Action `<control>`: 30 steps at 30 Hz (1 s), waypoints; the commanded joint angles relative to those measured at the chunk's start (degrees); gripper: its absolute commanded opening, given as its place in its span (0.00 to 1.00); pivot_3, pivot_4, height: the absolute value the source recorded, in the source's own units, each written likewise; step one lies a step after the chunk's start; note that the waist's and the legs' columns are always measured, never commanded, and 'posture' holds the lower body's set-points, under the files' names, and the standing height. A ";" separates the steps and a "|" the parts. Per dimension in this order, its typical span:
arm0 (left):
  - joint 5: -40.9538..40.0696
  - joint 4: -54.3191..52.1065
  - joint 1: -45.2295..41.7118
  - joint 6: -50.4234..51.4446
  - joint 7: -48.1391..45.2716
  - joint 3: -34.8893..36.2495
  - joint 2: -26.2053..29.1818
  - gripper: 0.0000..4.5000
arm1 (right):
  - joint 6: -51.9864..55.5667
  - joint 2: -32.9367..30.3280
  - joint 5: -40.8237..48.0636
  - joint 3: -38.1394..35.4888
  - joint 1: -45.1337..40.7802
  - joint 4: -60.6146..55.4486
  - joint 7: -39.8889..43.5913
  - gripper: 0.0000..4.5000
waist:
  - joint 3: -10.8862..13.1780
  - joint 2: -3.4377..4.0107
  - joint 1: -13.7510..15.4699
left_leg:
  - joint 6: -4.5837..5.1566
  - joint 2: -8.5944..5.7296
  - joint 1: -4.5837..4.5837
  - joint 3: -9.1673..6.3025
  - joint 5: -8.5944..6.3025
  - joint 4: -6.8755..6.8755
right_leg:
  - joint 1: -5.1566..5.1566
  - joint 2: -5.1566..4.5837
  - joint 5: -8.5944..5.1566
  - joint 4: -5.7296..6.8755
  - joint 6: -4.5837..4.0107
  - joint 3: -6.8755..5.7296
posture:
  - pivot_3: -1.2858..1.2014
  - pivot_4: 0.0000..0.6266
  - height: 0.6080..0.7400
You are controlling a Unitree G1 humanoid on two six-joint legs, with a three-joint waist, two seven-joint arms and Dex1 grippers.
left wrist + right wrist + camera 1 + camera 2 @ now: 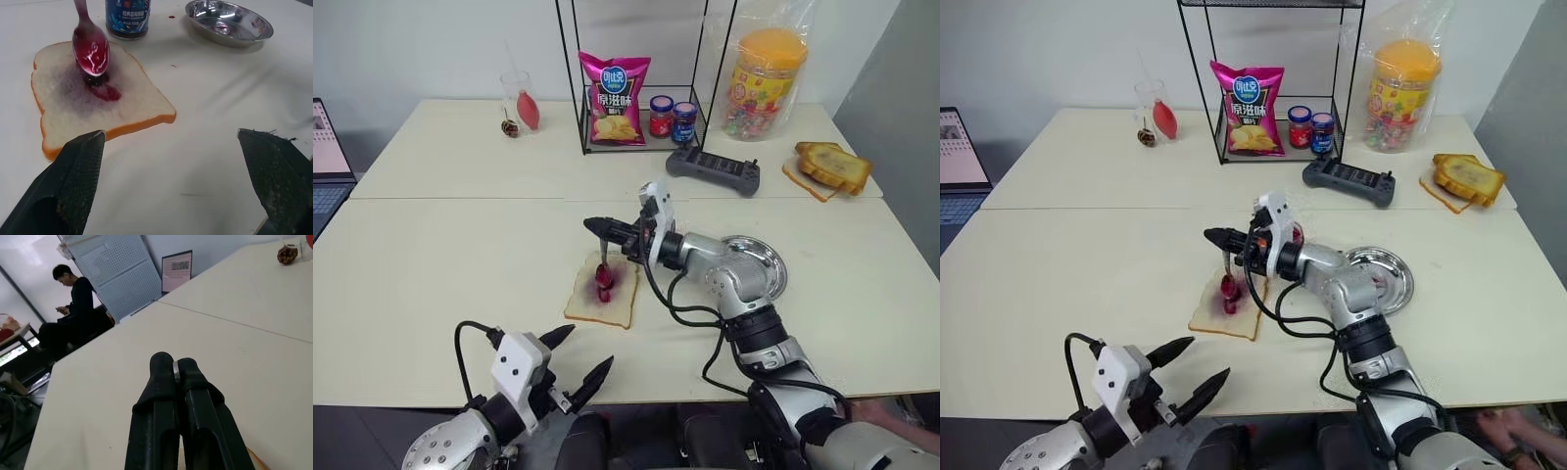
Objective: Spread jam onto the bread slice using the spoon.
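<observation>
Spoon point(602, 266) hanging nearly upright, handle up and pinched at the top in the tightly closed right gripper point(594, 226), jam-coated bowl down at the red smear of jam point(103, 90) in the middle of the bread slice point(601, 296). Slice lying flat on the table point(431, 255), corners slightly skewed to the table edge. Jam jar point(128, 17) just behind it, metal plate point(766, 262) to the right of that. Bare tabletop left of and in front of the slice. Left gripper point(576, 361) low near the front edge, fingers spread wide, holding nothing.
</observation>
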 commanded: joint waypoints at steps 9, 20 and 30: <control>1.77 0.91 0.71 -3.33 -0.17 -2.63 -0.49 1.00 | -9.28 0.10 -4.43 -0.16 -0.08 3.17 0.31 0.01 | -0.01 -0.01 0.07 | 0.00 -0.01 0.02 -0.02 0.00 0.04 | 0.03 0.00 0.00 0.01 -0.02 0.01 | 0.52 0.24 1.00; -1.19 -2.29 -3.10 1.82 1.31 -0.78 1.24 1.00 | 5.86 -1.37 4.44 -4.24 -1.97 -7.48 0.10 0.01 | 0.00 -0.01 0.10 | 0.00 -0.03 0.00 -0.03 0.00 0.05 | 0.03 -0.01 0.06 0.01 0.01 0.01 | 0.52 0.24 1.00; -0.68 0.72 -0.59 -1.65 -1.03 1.52 1.49 1.00 | 31.54 4.51 22.86 -24.95 0.94 -19.94 -26.28 0.01 | 0.00 0.00 0.09 | 0.00 -0.02 -0.03 -0.05 0.00 0.01 | 0.01 0.00 0.06 -0.01 -0.11 0.00 | 0.52 0.24 1.00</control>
